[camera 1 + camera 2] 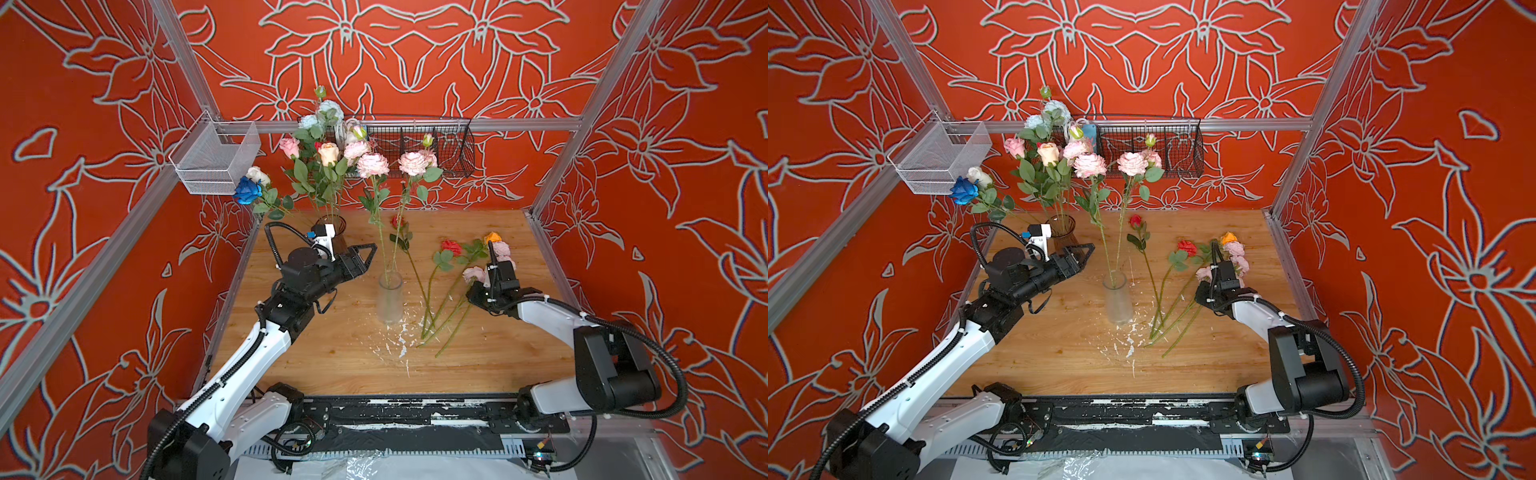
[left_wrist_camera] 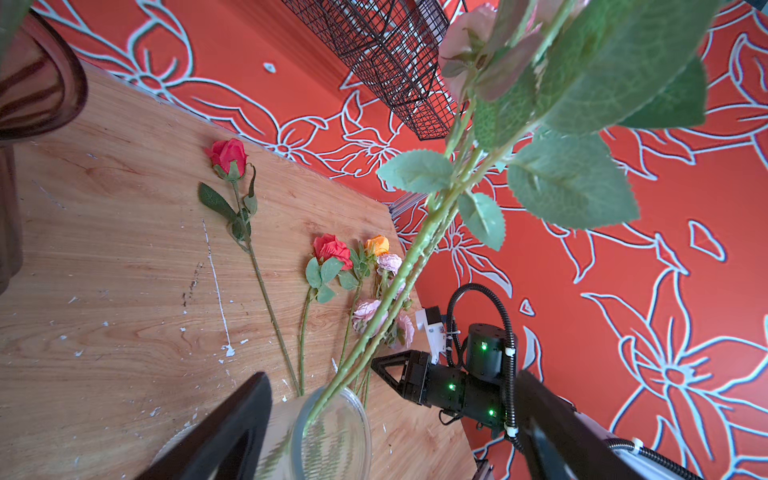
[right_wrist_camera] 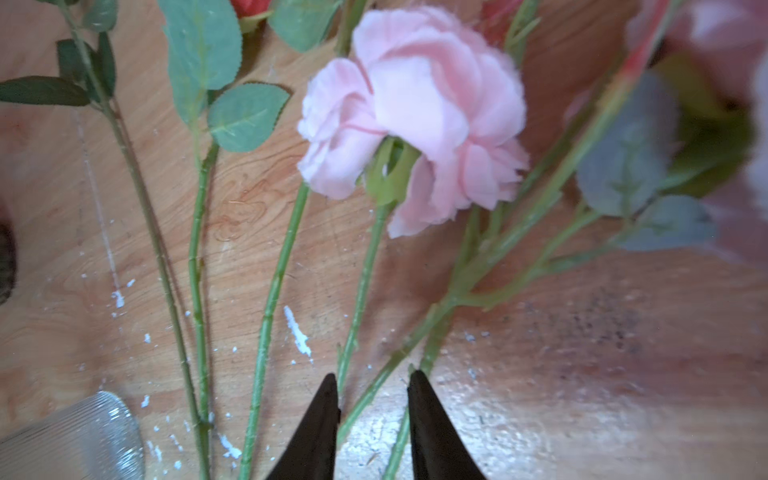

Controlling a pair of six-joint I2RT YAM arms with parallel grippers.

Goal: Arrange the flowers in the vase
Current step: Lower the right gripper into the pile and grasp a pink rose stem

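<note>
Black left end effector [image 1: 368, 254] spread wide near vase [image 1: 390, 300], right end effector [image 3: 371, 380] straddling flower stems [image 3: 360, 291], grip unclear

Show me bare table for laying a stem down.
Free: front strip of table before the clear vase; back-right corner behind the orange rose. Crowded: right of the vase, loose stems fanned under the right gripper.

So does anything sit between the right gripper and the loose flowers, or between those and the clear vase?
Nothing blocks the right gripper: stems run between its open jaws. Toward the clear vase lie only loose stems, the red rose nearest, on the table; two pink flowers stand in the vase.
</note>
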